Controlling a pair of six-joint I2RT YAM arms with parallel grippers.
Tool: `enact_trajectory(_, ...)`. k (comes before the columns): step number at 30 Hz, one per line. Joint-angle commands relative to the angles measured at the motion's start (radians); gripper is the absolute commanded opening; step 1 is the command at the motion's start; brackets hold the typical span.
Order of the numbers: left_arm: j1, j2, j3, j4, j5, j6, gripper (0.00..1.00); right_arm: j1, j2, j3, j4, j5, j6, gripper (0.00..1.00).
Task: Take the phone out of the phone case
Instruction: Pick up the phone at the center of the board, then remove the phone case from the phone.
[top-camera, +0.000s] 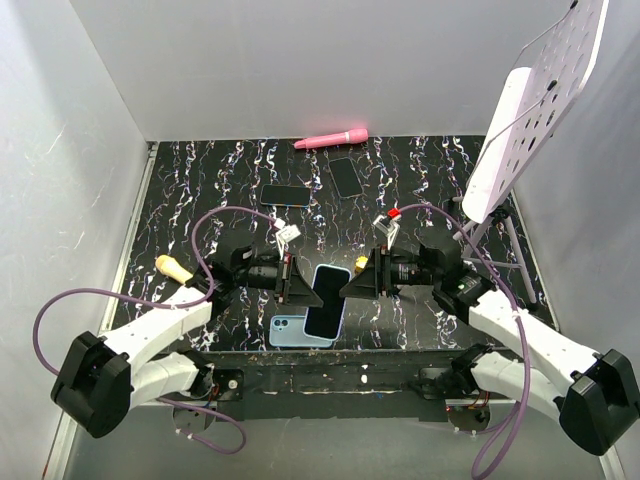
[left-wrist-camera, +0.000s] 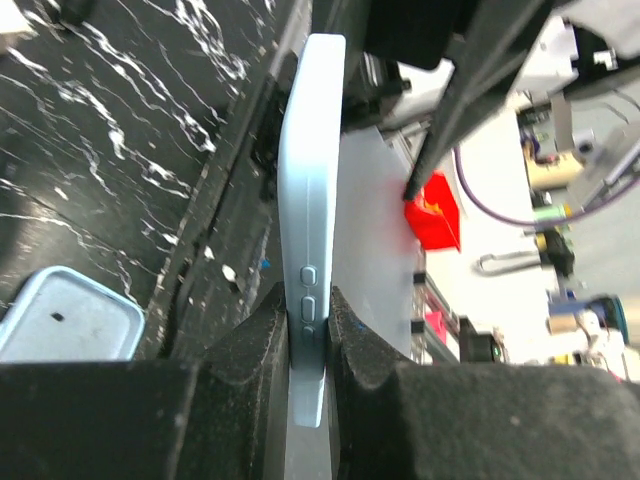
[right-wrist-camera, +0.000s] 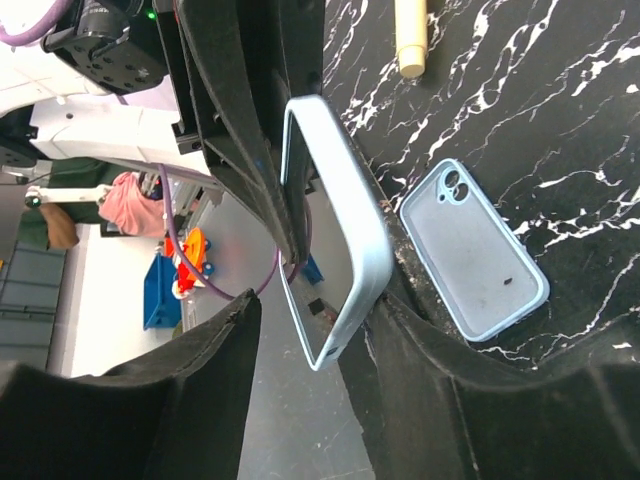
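A phone in a light blue case is held off the table between my two arms, its dark screen facing up. My left gripper is shut on its long edge; in the left wrist view the jaws pinch the case by the side buttons. My right gripper is open around the other side. In the right wrist view one finger touches the back of the case, and the other finger stands apart from the screen.
An empty light blue case lies on the table under the held phone, also seen in the wrist views. Two black phones, a pink object and a yellow object lie around. A white perforated board stands at the right.
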Motion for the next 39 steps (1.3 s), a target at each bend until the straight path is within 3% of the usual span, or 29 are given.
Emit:
enact_trajectory(1, -0.001, -0.022, 0.063, -0.019, 0.208, 0.048, 0.00, -0.005, 0.012, 0.091, 0.067, -0.088, -0.029, 0.54)
enact_trajectory(5, -0.002, -0.020, 0.056, 0.086, 0.252, -0.009, 0.00, -0.019, 0.041, 0.100, 0.065, -0.092, -0.027, 0.53)
enact_trajectory(10, -0.002, 0.046, 0.086, 0.101, 0.294, -0.010, 0.00, -0.020, 0.064, 0.034, 0.301, -0.171, 0.085, 0.50)
enact_trajectory(20, -0.011, 0.083, 0.114, 0.155, 0.303, -0.048, 0.00, -0.019, 0.163, -0.001, 0.511, -0.256, 0.206, 0.41)
enact_trajectory(21, -0.014, 0.089, 0.114, 0.158, 0.304, -0.047, 0.00, -0.019, 0.182, -0.001, 0.554, -0.270, 0.230, 0.34)
enact_trajectory(23, -0.013, 0.091, 0.111, 0.155, 0.298, -0.045, 0.00, -0.019, 0.219, 0.000, 0.602, -0.275, 0.263, 0.05)
enact_trajectory(26, -0.013, 0.062, 0.094, 0.147, 0.257, -0.061, 0.00, -0.022, 0.248, -0.021, 0.689, -0.261, 0.331, 0.01)
enact_trajectory(27, -0.014, 0.041, 0.091, 0.124, 0.225, -0.055, 0.07, -0.027, 0.246, -0.032, 0.706, -0.246, 0.348, 0.01)
enact_trajectory(29, -0.011, -0.007, 0.086, 0.049, 0.139, -0.032, 0.36, -0.039, 0.222, -0.061, 0.714, -0.199, 0.381, 0.01)
enact_trajectory(30, -0.011, -0.038, 0.080, 0.031, 0.096, -0.030, 0.45, -0.051, 0.205, -0.075, 0.710, -0.173, 0.401, 0.01)
enact_trajectory(31, -0.011, -0.059, 0.070, 0.024, 0.068, -0.041, 0.76, -0.065, 0.193, -0.086, 0.714, -0.156, 0.416, 0.01)
enact_trajectory(33, -0.007, -0.120, 0.059, -0.018, -0.016, -0.048, 0.95, -0.097, 0.159, -0.096, 0.719, -0.149, 0.441, 0.01)
enact_trajectory(36, -0.001, -0.218, 0.059, -0.138, -0.192, -0.029, 0.98, -0.145, 0.099, -0.103, 0.672, -0.134, 0.448, 0.01)
enact_trajectory(39, -0.001, -0.314, 0.002, -0.151, -0.271, -0.087, 0.88, -0.180, 0.036, -0.110, 0.644, -0.122, 0.445, 0.01)
